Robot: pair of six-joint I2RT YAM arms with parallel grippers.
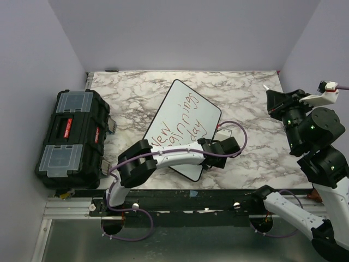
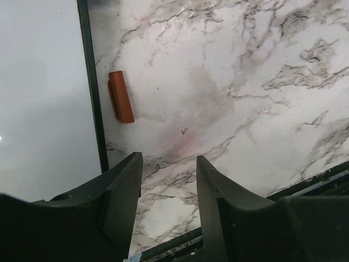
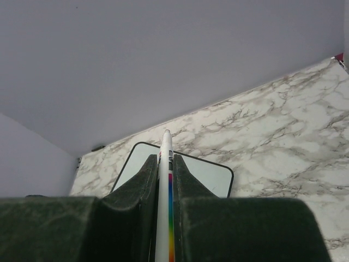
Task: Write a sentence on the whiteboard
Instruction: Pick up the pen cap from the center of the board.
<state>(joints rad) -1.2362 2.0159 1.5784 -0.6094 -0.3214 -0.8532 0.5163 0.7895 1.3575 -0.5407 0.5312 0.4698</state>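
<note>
The whiteboard [image 1: 204, 117] lies tilted on the marble table, and the sentence [image 1: 180, 124] runs across it in red handwriting. My left arm reaches over the board's near corner. My left gripper [image 1: 229, 146] hangs open just right of the board, its jaws [image 2: 169, 164] apart over bare marble beside the board's black frame [image 2: 90, 82]. A red marker cap [image 2: 121, 96] lies on the table next to that frame. My right gripper [image 1: 279, 101] is raised at the far right, shut [image 3: 164, 160] on a white marker [image 3: 166, 143] with a rainbow stripe. Below it, the whiteboard [image 3: 210, 173] shows.
A black toolbox [image 1: 73, 139] with clear lid compartments sits at the table's left edge. Purple cable loops off my left arm [image 1: 237, 131] near the board's right corner. Grey walls enclose the table [image 1: 245, 93] at the back and sides.
</note>
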